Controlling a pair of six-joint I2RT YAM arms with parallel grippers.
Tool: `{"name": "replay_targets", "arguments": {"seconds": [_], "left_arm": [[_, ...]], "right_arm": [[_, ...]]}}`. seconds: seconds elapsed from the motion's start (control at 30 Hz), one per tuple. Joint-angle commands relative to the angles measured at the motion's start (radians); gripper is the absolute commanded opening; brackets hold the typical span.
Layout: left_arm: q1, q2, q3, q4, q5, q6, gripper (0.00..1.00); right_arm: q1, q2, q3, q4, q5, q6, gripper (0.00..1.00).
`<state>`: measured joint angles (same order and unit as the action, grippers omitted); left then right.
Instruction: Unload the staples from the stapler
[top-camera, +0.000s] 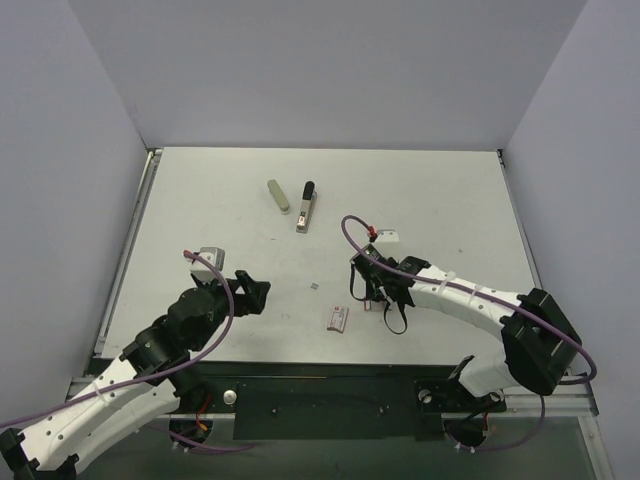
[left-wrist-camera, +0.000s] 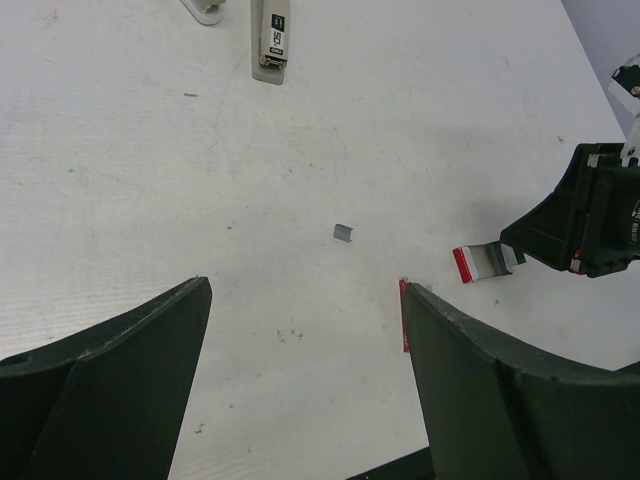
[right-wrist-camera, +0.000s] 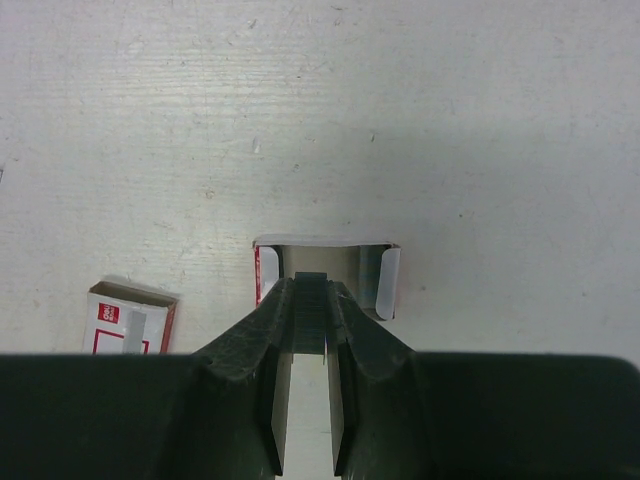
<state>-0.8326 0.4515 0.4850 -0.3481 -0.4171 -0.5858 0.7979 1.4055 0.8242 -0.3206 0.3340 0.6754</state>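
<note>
Well beyond both tools, the slim silver-grey metal stapler with a black top (top-camera: 306, 208) lies far-centre on the white worktop (top-camera: 430, 190), its long axis running near-to-far, roughly equidistant from the wide-open left tool (top-camera: 252, 290) and the right tool (right-wrist-camera: 311, 285), which is narrowed on a small grey strip (right-wrist-camera: 311, 315).

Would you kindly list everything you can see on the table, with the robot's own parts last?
stapler: one, silver-grey with black top, far middle of the table
bar: one, olive-grey, just left of the stapler, apart from it
staple bit: one, grey, loose between the arms
box: one, white and red, near middle
tray: one, white with a red side, open, below the right fingers
strip: one, grey, pinched in the right fingers
table: one, white
left fingers: two, black, wide open, empty, near left
right fingers: two, black, shut on the strip
</note>
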Motion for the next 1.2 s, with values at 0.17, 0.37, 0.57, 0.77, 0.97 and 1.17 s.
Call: {"name": "replay_targets", "arguments": {"seconds": [0.17, 0.37, 0.57, 0.77, 0.97, 1.17], "left_arm": [[-0.003, 0.007, 0.029, 0.061, -0.003, 0.020, 0.88], [-0.003, 0.007, 0.020, 0.073, -0.003, 0.024, 0.88], [-0.003, 0.006, 0.014, 0.081, -0.003, 0.027, 0.88], [-0.003, -0.002, 0.010, 0.083, -0.002, 0.030, 0.88], [-0.003, -0.014, 0.010, 0.075, -0.006, 0.034, 0.88], [-0.003, -0.020, 0.010, 0.075, -0.006, 0.034, 0.88]], "right_arm": [[-0.026, 0.046, -0.049, 0.058, -0.019, -0.016, 0.05], [-0.042, 0.046, -0.074, 0.098, -0.036, -0.025, 0.05], [-0.046, 0.058, -0.086, 0.129, -0.047, -0.030, 0.05], [-0.045, 0.067, -0.089, 0.143, -0.053, -0.030, 0.05], [-0.045, 0.058, -0.099, 0.150, -0.055, -0.025, 0.05], [-0.045, 0.055, -0.111, 0.163, -0.059, -0.020, 0.07]]}}
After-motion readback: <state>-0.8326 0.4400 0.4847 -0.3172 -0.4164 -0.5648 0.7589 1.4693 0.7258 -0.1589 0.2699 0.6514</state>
